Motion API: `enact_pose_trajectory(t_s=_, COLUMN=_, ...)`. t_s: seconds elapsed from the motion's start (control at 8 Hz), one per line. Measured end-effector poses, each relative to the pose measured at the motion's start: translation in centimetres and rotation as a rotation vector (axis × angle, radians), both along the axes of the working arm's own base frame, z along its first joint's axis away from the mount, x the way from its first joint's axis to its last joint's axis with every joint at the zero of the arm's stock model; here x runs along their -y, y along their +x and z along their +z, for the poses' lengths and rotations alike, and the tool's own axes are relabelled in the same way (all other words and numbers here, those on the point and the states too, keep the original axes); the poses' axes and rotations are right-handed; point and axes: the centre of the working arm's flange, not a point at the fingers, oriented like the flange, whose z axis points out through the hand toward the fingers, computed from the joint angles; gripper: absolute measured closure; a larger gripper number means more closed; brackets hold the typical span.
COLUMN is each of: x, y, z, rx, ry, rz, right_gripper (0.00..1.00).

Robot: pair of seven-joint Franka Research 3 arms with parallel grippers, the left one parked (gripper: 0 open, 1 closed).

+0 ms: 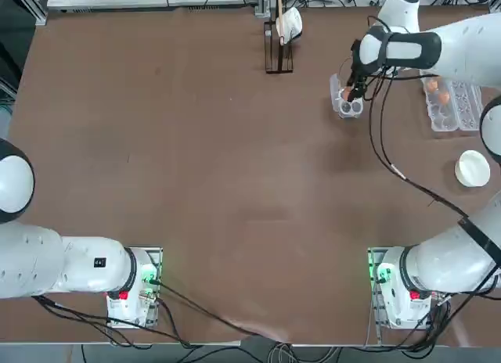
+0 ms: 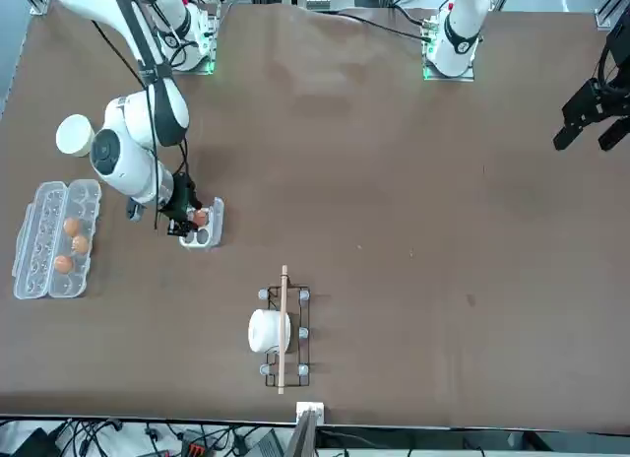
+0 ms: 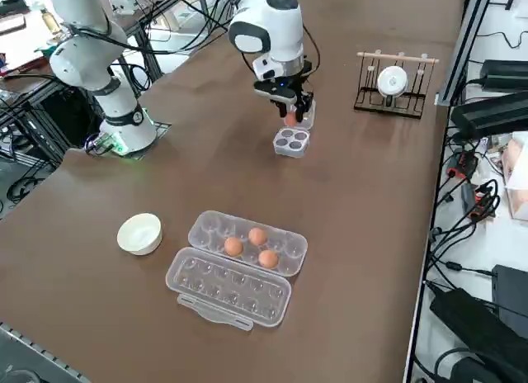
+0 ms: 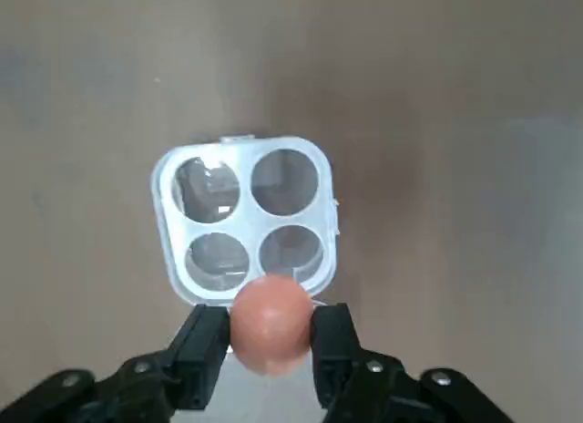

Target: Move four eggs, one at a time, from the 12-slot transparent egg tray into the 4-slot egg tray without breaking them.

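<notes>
So your right tool is clamped on one egg, a finger on either side of it, and it's hanging just above the 4-slot egg tray, up in the upper right of the top view. In the wrist view all four cups look empty, so I'd guess this is the first egg going over.

The thing the next move hangs on: the egg isn't over a cup yet. In the wrist view it sits over the tray's edge on the tool's side, overlapping the rim next to the nearest cup. The cup centres all lie a bit further out from the fingers, so you'd need a small nudge that way before going down, otherwise it lands on the rim. How high it is above the tray I can't really tell.

The 12-slot transparent egg tray is at the lower middle of the right side view, lid folded open toward the bottom of the frame, with three eggs clustered mid-tray. It's well apart from the small tray, so nothing crowds the drop.

Go easy on the release, the shell won't forgive a hard set-down on the worktop side of that rim.
</notes>
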Motion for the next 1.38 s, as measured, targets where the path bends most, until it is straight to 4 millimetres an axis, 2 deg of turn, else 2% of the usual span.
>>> enact_pose_trajectory(t_s=0.38, x=0.2, y=-1.1, z=-1.5, rx=-0.008, ry=-0.017, rz=0.004, right_gripper=0.46)
enact_pose_trajectory(t_s=0.5, x=0.4, y=-1.1, z=-1.6, rx=-0.003, ry=-0.019, rz=0.001, right_gripper=0.52)
enact_pose_trajectory(t_s=0.62, x=0.5, y=-1.1, z=-1.8, rx=0.004, ry=-0.019, rz=-0.003, right_gripper=0.71)
enact_pose_trajectory(t_s=0.75, x=0.7, y=-1.0, z=-1.8, rx=0.007, ry=-0.019, rz=-0.006, right_gripper=0.85)
enact_pose_trajectory(t_s=1.0, x=0.7, y=-1.0, z=-1.9, rx=0.008, ry=-0.025, rz=-0.001, right_gripper=0.78)
enact_pose_trajectory(t_s=1.25, x=0.9, y=-0.7, z=-1.5, rx=0.016, ry=-0.029, rz=0.000, right_gripper=0.46)
enact_pose_trajectory(t_s=1.38, x=1.4, y=0.0, z=-0.4, rx=0.015, ry=-0.039, rz=0.002, right_gripper=0.29)
